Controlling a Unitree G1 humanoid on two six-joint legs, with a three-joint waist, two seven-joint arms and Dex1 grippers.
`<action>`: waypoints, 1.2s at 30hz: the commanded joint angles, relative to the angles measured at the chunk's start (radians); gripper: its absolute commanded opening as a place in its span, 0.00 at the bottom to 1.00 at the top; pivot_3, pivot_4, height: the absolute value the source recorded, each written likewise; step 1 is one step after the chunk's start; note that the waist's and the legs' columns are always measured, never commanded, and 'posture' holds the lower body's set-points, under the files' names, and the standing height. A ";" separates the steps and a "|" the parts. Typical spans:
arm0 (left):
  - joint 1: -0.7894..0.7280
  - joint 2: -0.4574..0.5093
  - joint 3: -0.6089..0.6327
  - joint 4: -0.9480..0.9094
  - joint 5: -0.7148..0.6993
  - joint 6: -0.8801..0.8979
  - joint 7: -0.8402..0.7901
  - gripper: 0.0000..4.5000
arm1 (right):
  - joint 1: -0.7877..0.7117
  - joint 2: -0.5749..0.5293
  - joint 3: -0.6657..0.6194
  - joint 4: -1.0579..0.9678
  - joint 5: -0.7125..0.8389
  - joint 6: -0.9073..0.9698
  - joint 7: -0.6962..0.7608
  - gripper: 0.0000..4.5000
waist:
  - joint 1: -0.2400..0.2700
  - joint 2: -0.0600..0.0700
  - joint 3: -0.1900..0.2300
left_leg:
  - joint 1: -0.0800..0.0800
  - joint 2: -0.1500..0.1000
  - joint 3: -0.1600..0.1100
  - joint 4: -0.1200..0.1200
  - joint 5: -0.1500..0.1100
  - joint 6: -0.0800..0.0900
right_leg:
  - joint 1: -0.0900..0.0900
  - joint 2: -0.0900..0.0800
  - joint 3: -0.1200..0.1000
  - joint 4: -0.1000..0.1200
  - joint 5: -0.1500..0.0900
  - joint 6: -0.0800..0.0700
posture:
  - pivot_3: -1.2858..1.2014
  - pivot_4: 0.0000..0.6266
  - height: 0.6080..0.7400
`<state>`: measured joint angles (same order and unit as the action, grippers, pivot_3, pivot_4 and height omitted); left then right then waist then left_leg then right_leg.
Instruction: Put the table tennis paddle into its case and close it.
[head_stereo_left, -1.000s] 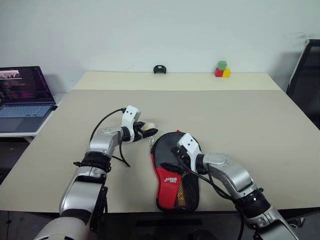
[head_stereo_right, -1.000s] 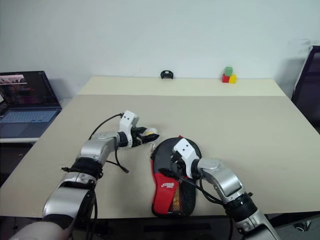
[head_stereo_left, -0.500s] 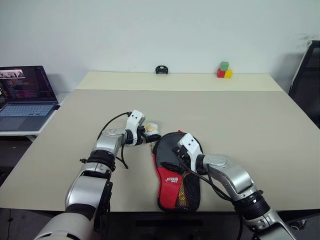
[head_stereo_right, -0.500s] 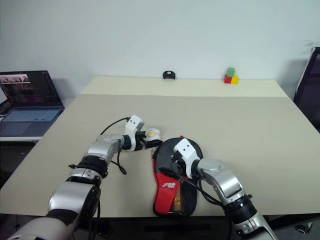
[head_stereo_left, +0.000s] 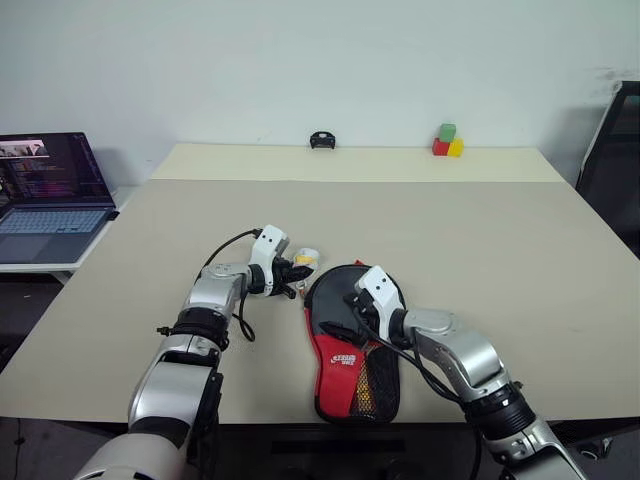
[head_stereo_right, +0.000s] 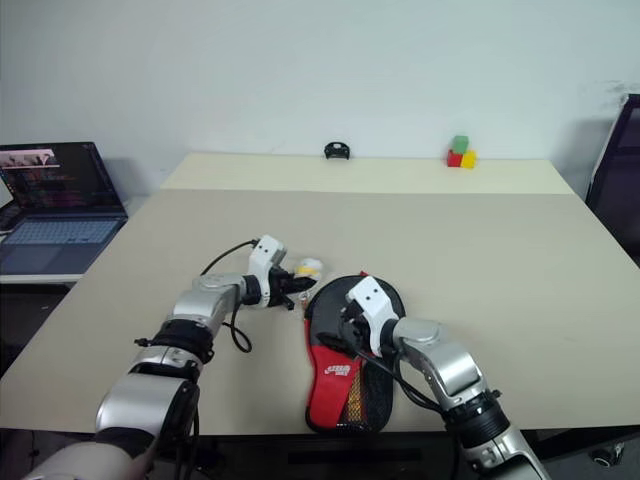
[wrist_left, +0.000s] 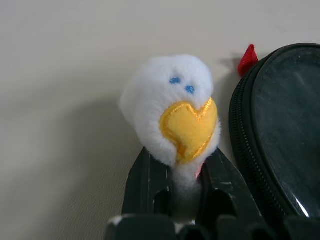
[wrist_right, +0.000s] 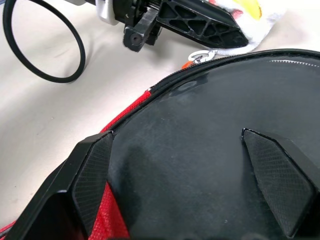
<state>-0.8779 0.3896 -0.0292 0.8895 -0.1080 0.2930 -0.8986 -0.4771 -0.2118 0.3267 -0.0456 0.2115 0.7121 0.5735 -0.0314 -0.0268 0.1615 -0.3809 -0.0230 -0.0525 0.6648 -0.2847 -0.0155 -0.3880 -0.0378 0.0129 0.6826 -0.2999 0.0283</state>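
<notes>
An office or lab: plain white wall, broad beige table (head_stereo_left: 480, 250), open laptop (head_stereo_left: 48, 190) beside it.

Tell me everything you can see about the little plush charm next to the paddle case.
The charm is a small white fluffy plush with two blue stitched eyes and a yellow heart-shaped patch edged in gold thread. It sits on the beige table just beside the round black end of the case. The left gripper is shut on its lower part, one black finger on each side. A small metal ring sits between charm and case.

Black-red case (head_stereo_left: 350, 345) flat on table (zip not fully shut), charm (wrist_left: 172, 110) attached.
</notes>
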 joint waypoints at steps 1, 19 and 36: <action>0.000 0.026 0.011 -0.083 -0.002 -0.001 0.003 0.05 | 0.016 -0.065 0.063 0.073 -0.075 0.040 0.005 1.00 | 0.000 0.000 0.000 | 0.000 0.000 0.000 0.000 0.000 0.000 | 0.000 0.000 0.000 0.000 0.000 0.000 | 0.52 0.24 1.00; -0.293 -0.118 -0.075 0.338 0.164 -0.209 0.133 0.05 | 0.070 -0.098 0.071 0.066 -0.088 0.093 0.016 1.00 | 0.015 -0.001 -0.006 | 0.001 -0.001 -0.002 0.002 0.000 0.000 | 0.004 0.000 -0.004 -0.001 0.000 0.001 | 0.52 0.24 1.00; -0.405 -0.255 -0.112 0.463 0.340 -0.322 0.438 0.05 | 0.148 -0.069 0.009 0.038 -0.085 0.157 -0.063 1.00 | 0.039 -0.003 -0.010 | 0.000 -0.002 -0.004 0.002 0.000 0.000 | 0.005 0.000 -0.006 -0.002 0.000 0.001 | 0.52 0.24 1.00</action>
<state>-1.2197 0.1520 -0.1340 1.3719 0.2095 0.0123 -0.5167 -0.4133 -0.2629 0.3220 -0.1123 0.1386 0.7472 0.5341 0.0078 -0.0303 0.1519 -0.3812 -0.0252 -0.0569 0.6668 -0.2846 -0.0152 -0.3831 -0.0386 0.0066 0.6807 -0.2996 0.0295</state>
